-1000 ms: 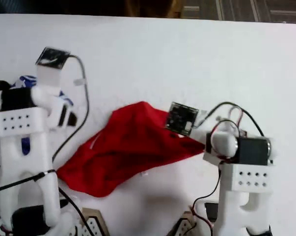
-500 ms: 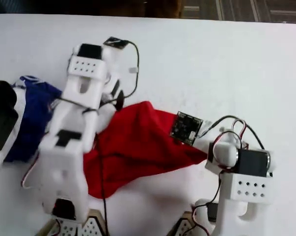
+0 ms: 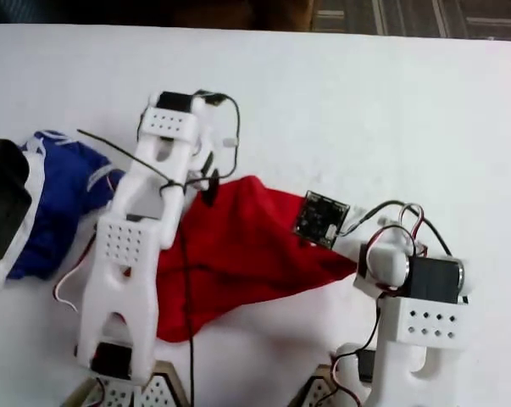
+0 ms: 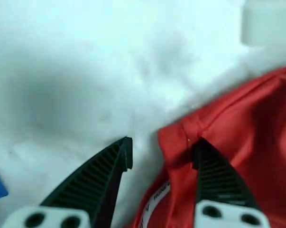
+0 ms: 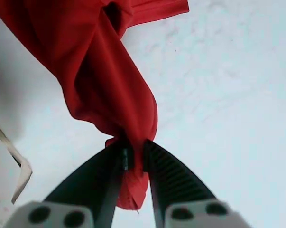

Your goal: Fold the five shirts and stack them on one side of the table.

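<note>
In the high view the left gripper (image 3: pixel 206 182) is seen brought from the blue shirt (image 3: pixel 60 199) to the red shirt (image 3: pixel 238 246), in its wrist view spread astride the hem, and in the right wrist view the right gripper (image 5: pixel 133 148) is pinched on a corner, so folding seems barely begun.

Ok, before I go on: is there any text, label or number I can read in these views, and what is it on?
The neck label inside the red shirt: dark print, too blurred to read.
The camera board on the right arm, high view: any markings are too small to read.
Nothing else carries legible text.
</note>
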